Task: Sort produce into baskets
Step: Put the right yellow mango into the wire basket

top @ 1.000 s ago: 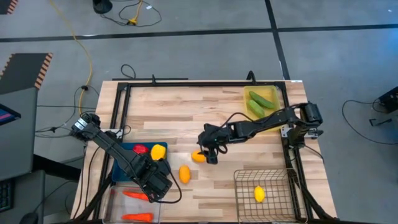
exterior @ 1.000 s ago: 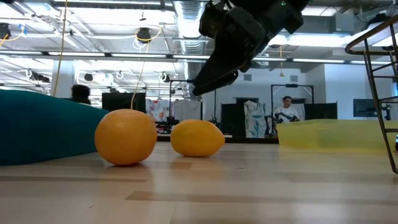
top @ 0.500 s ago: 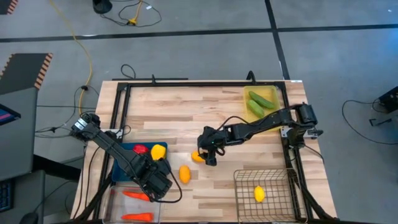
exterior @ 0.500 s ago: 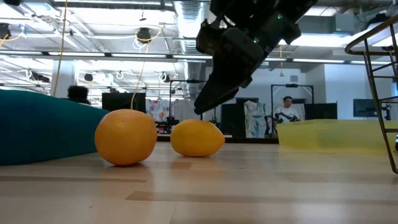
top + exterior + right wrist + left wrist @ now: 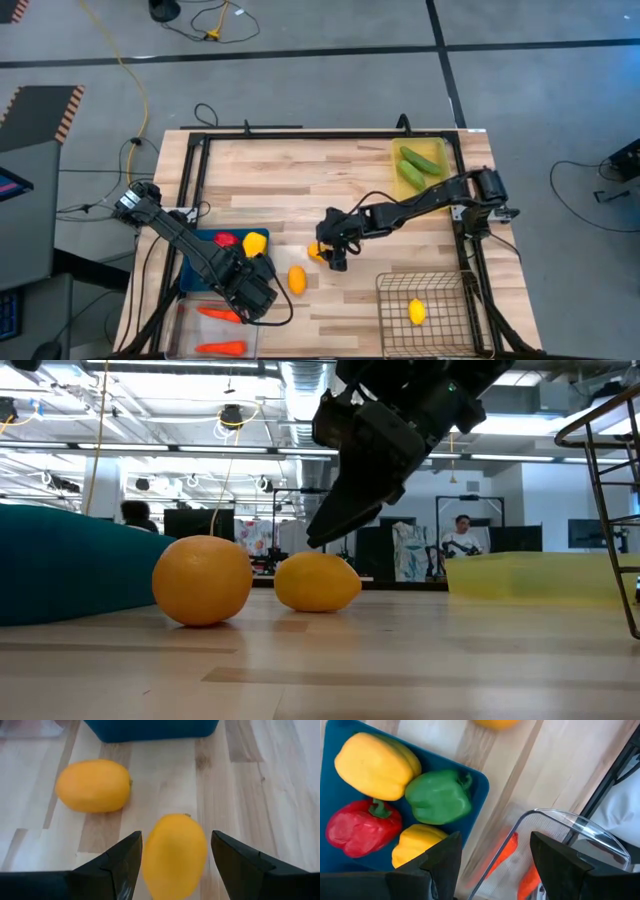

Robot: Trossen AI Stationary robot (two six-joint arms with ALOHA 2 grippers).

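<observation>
My right gripper point(image 5: 334, 252) is open and hovers just above a yellow-orange lemon point(image 5: 175, 856) that lies on the wooden table. Its fingers stand on either side of the lemon and are apart from it in the low view point(image 5: 340, 520). A second lemon point(image 5: 297, 279) lies nearer the front. My left gripper point(image 5: 495, 837) is open and empty over the edge between the blue tray point(image 5: 340, 800) with its peppers and the clear bin point(image 5: 555, 820) with orange carrots point(image 5: 503, 859).
The translucent yellow tray point(image 5: 441, 152) at the back right holds two green cucumbers point(image 5: 418, 165). The wire mesh basket point(image 5: 385, 300) at the front right holds one lemon point(image 5: 417, 312). Bare wood lies across the table's middle and far left. People show in the room behind.
My right gripper has come down and a little toward the table's near edge, closing in on the lemon below it. The lemons have stayed where they were.
</observation>
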